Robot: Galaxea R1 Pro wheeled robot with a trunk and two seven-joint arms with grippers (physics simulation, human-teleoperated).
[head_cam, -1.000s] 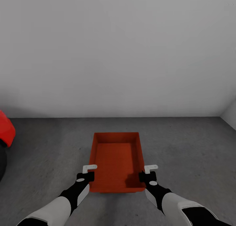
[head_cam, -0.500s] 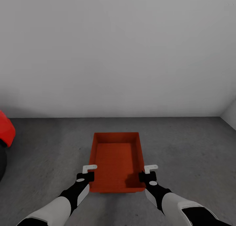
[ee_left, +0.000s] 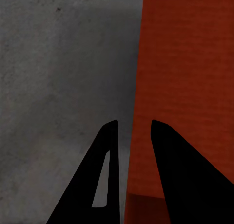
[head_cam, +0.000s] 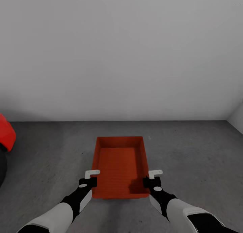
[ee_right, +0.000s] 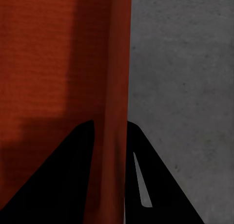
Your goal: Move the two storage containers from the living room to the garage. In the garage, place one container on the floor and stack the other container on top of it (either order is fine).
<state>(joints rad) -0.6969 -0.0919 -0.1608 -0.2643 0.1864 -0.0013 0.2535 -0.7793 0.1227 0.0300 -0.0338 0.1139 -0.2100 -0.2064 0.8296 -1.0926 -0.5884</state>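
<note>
One orange-red storage container [head_cam: 119,165] sits low over the grey concrete floor [head_cam: 189,152] of the garage, straight ahead of me, its open top showing the stepped inner bottom. My left gripper [head_cam: 91,175] straddles its left wall near the front corner; that wall [ee_left: 146,87] runs between the black fingers [ee_left: 109,151]. My right gripper [head_cam: 155,174] clamps the right wall [ee_right: 117,87] the same way, and the wall fills the gap between its fingers [ee_right: 139,156]. The second container is out of view.
A white wall [head_cam: 121,57] rises behind the container. The nose of the red car [head_cam: 6,133] and its dark tyre show at the left edge. A room corner shows at the far right [head_cam: 236,120].
</note>
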